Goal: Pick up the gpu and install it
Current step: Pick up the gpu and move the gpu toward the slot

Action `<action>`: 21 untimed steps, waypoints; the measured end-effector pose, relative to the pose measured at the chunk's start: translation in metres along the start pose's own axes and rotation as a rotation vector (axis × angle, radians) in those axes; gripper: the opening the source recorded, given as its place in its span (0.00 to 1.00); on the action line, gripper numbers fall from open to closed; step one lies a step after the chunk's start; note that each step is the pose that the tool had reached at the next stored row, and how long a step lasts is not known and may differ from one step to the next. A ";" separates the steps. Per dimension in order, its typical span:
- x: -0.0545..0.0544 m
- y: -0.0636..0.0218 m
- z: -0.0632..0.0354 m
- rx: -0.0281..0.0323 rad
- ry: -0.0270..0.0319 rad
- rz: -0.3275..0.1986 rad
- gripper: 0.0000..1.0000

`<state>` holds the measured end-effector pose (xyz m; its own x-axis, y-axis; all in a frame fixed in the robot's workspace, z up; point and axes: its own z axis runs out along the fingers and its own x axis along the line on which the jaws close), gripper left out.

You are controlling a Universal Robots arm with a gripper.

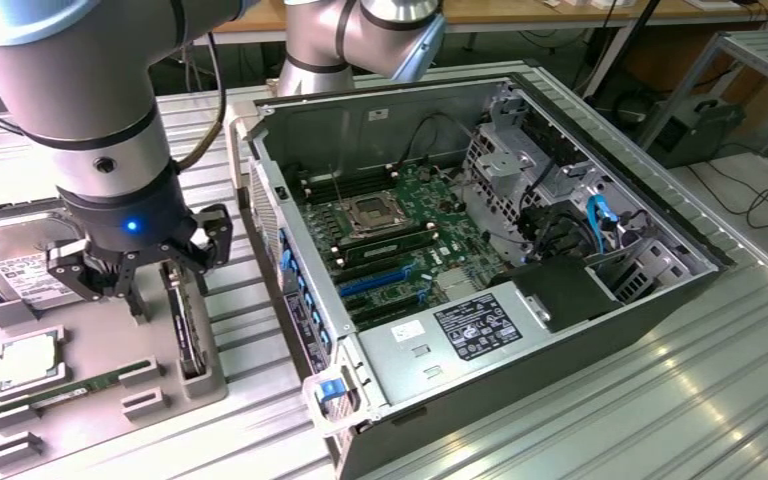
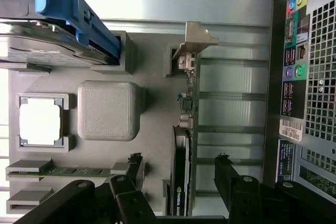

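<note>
Over the tray edge nearest the open black computer case [image 1: 491,260], the black two-fingered gripper [image 1: 144,280] [image 2: 178,159] hangs wide open. One finger sits on each side of the gpu [image 1: 187,330] [image 2: 185,140], clear of it. This thin black-faced card with a green board and silvery bracket stands on edge in a slot of the grey plastic tray [image 1: 157,395] [image 2: 152,108]. Towards the opposite edge lie a silver hard drive [image 1: 17,275], a square processor [image 1: 31,360] and a narrow green memory stick [image 1: 71,388].

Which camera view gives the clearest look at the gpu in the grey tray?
The wrist view: the gpu stands on edge in the grey tray, its silvery bracket, green board and black face visible within the open end effector. The exterior view shows the gpu as a thin dark strip, partly behind the end effector.
</note>
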<state>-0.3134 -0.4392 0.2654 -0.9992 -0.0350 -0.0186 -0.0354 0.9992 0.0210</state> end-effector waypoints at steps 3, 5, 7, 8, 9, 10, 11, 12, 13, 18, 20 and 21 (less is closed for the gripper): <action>-0.001 0.0000 0.0022 0.0003 -0.0001 0.000 0.66; -0.001 0.0000 0.0045 0.0009 0.0001 0.000 0.66; -0.001 -0.0001 0.0081 0.0011 0.0001 0.000 0.66; 0.000 -0.0001 0.0098 0.0010 0.0001 0.000 0.66; 0.000 -0.0002 0.0118 0.0010 0.0000 0.000 0.66; 0.000 -0.0002 0.0137 0.0010 0.0000 0.001 0.66; 0.000 -0.0002 0.0157 0.0010 -0.0001 0.003 0.66; 0.000 -0.0003 0.0174 0.0010 -0.0002 0.005 0.66; 0.000 -0.0003 0.0193 0.0011 -0.0002 0.007 0.66; 0.000 -0.0015 0.0283 0.0013 -0.0004 0.017 0.66; 0.000 -0.0028 0.0319 0.0013 -0.0009 0.020 0.66; 0.000 -0.0032 0.0337 0.0013 -0.0011 0.022 0.66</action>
<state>-0.3127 -0.4416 0.2316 -0.9997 -0.0127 -0.0192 -0.0131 0.9997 0.0202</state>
